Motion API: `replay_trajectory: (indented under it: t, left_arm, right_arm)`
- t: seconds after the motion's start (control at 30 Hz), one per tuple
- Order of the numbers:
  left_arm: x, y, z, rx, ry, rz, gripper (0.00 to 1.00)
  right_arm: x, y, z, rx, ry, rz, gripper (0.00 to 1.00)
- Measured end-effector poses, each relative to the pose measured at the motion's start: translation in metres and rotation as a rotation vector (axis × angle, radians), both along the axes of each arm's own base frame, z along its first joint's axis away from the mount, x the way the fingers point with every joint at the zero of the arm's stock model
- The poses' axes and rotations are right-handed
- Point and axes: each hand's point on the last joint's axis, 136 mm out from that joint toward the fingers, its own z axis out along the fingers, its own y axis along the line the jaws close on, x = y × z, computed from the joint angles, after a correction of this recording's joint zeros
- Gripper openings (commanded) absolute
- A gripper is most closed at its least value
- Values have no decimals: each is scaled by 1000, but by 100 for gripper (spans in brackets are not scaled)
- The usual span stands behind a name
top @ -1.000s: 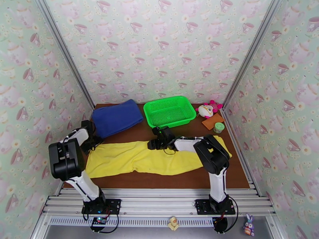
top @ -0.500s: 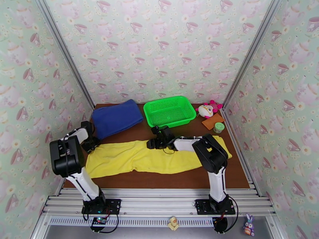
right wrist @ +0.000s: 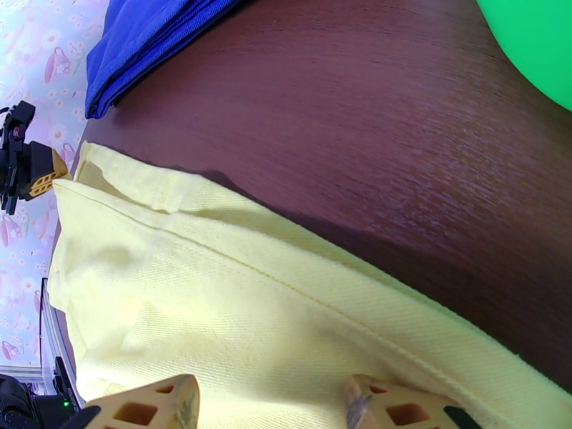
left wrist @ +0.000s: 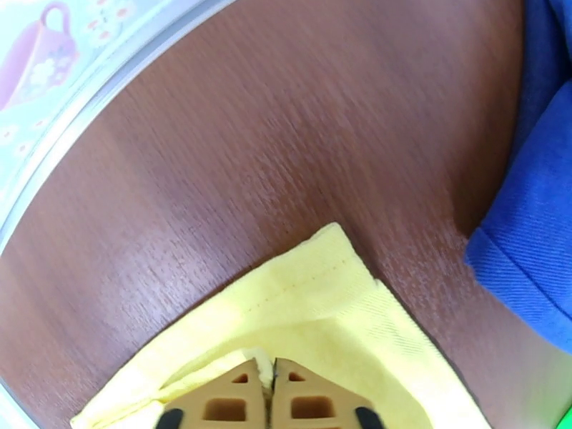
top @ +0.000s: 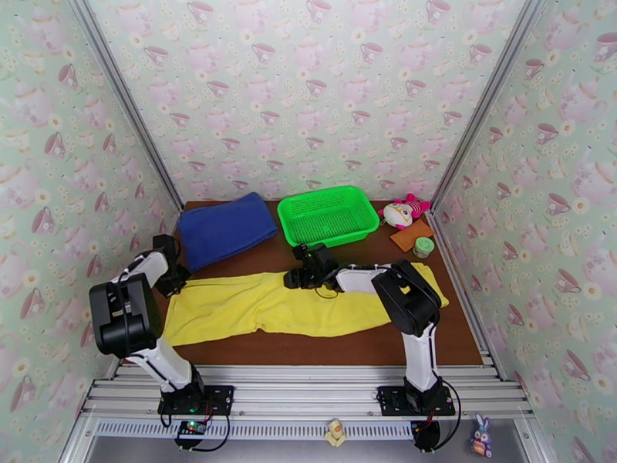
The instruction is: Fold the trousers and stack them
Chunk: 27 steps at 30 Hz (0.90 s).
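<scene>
Trousers: yellow, lying flat in one long band across the counter from the left side to the right. They are nearer the arms than the other things.
Left claw: fingertips pressed together on the far left corner of the trousers, with a thin fold of yellow cloth nipped between them. The corner lies low on the counter.
Seam: a stitched line along the gripped corner, with bare brown wood just beyond it.
Right claw: fingers apart, low over the far edge of the trousers, about midway along their length. Yellow cloth lies under the gap. Whether the tips touch the cloth cannot be told.
Blue cloth: folded, at the far left of the counter just beyond the left claw, apart from the trousers.
Basket: green, far middle, beside the blue cloth and just beyond the right claw, apart from the trousers.
Toy: pink and white plush, far right, beside the basket.
Jar: small, near the right wall, just beyond the trousers' right end, touching a brown card.
</scene>
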Motion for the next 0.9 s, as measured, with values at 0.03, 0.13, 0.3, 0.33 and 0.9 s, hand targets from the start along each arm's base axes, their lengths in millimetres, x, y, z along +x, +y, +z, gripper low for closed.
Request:
replay_trajectory:
  t: [0.03, 0.13, 0.3, 0.33, 0.9]
  left_arm:
    - [-1, 0, 2, 1, 0, 0, 0]
    - [-2, 1, 9, 11, -9, 1, 0]
    - [-5, 2, 24, 32, -29, 4, 0]
    - [-5, 3, 26, 36, -32, 5, 0]
    - [31, 18, 25, 41, -41, 0, 14]
  right_arm:
    - [0, 0, 0, 0, 0, 0, 57]
    - [0, 0, 0, 0, 0, 0, 57]
    - [0, 0, 0, 0, 0, -1, 57]
    - [0, 0, 0, 0, 0, -1, 57]
    - [1, 0, 0, -3, -2, -3, 57]
